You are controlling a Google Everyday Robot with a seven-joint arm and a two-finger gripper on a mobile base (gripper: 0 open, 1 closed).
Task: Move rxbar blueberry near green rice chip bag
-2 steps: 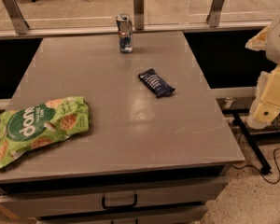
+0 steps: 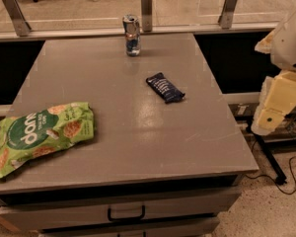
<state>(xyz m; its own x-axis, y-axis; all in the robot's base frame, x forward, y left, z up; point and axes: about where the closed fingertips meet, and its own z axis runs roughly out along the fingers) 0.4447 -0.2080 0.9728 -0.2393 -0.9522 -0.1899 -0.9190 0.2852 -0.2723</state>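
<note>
— Start with the big things. Where is everything?

— The grey table [image 2: 138, 147] spreads out beside the gripper [image 2: 275, 105], which hangs off the table's near side edge, not over the top. The green bag [image 2: 42, 135] lies flat at the side of the table farthest from the gripper, close to the front edge.

— And the smaller ones?

— A drink can [image 2: 132, 35] stands upright at the back, well away from the gripper. The snack bar [image 2: 165, 88] lies flat on the table, the nearest thing to the gripper, between it and the bag but well apart from both.

— What has changed in the last moment?

— Hardly anything. Bar, bag and can lie where they did, and the gripper has barely shifted.

— Is the gripper holding something?

— Not the bar, which rests on the table. The gripper is fully open.

— So for the task?

— I judge it barely begun: the reach toward the bar comes first, then the carry across to the bag.
</note>
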